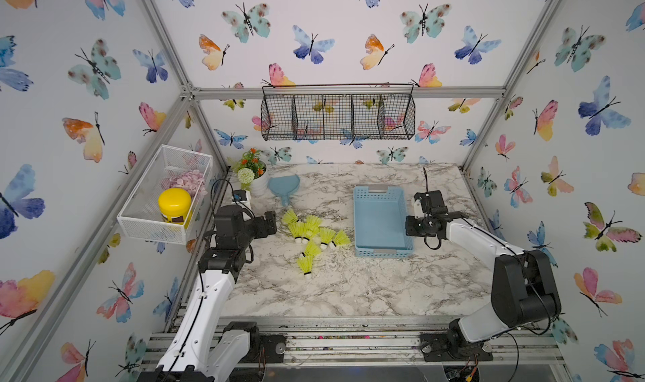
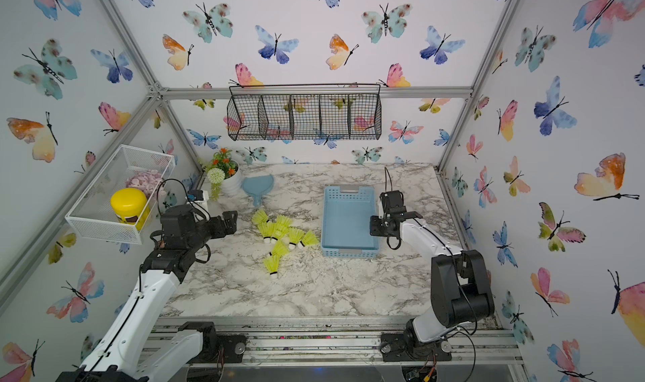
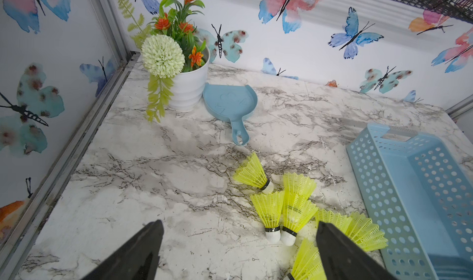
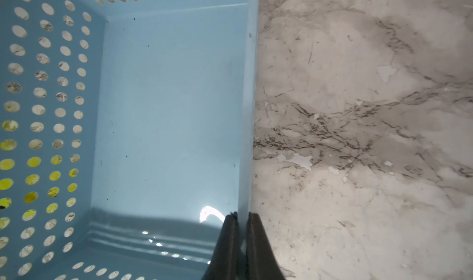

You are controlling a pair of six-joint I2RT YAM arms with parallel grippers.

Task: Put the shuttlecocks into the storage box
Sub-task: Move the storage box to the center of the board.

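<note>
Nearest the viewer, two white-and-black robot arms rise from a metal rail (image 1: 349, 342) along the near edge of a marble-patterned table (image 1: 349, 286), inside a booth papered with watercolour butterflies. The left gripper (image 1: 270, 223) hovers just beside a loose cluster of neon yellow-green shuttlecocks (image 1: 326, 235) lying on their sides mid-table. In the left wrist view its jaws stand wide apart with nothing between them. To the right of the cluster, close but not touching, sits the storage box (image 1: 359, 219), light blue with perforated walls, its floor bare. The right gripper (image 4: 242, 216) is clamped on the box's right-hand wall. In the right wrist view one finger is inside the wall and one outside it, pressed close together. Yellow shows through the holes of the opposite wall. At the far left of the table lie a blue dustpan (image 1: 284, 184) and a white flower pot (image 1: 260, 184). A white mesh basket (image 1: 139, 219) on the left wall holds a yellow-lidded jar (image 1: 174, 202). A black wire basket (image 1: 338, 116) hangs on the back wall.
</note>
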